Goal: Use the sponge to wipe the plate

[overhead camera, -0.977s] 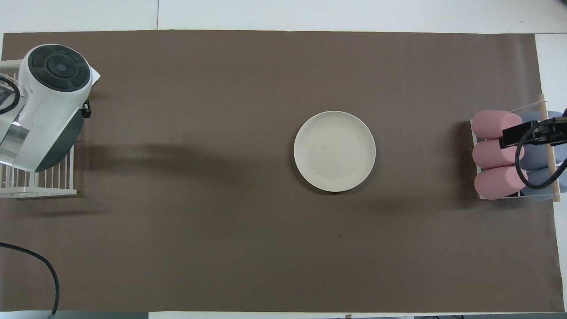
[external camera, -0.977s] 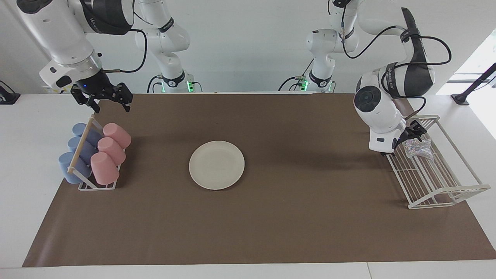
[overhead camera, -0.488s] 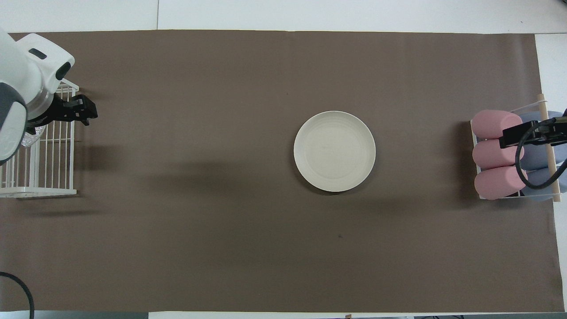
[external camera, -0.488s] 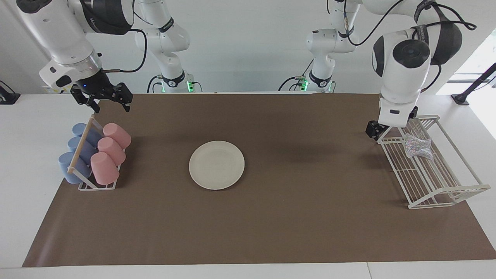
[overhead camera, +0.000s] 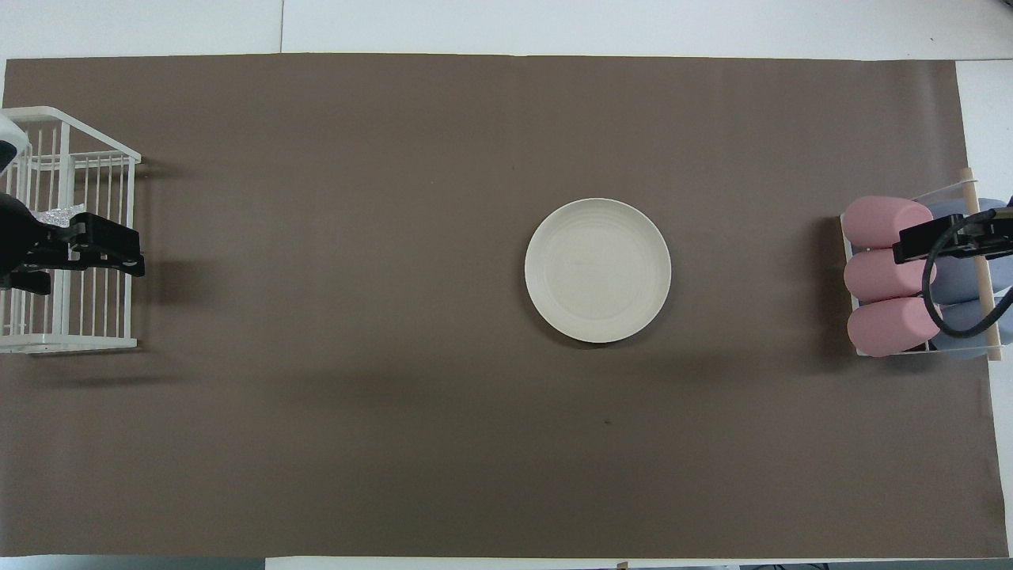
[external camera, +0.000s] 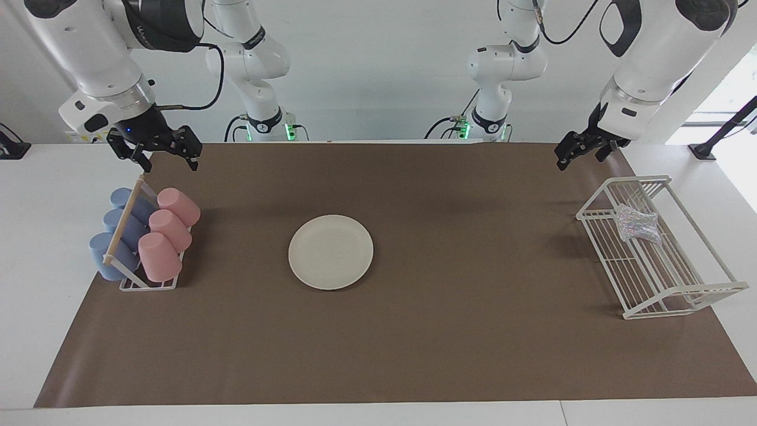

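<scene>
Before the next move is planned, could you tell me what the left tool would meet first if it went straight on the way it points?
Probably the brown mat: the open left tool points almost straight down, beside the wire rack. Depth is uncertain.

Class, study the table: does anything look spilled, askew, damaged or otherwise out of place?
Nothing stands out. The plate lies flat and bare on the brown mat, the sponge sits in the white wire rack, and the pink and blue cups lie stacked in their holder.
</scene>
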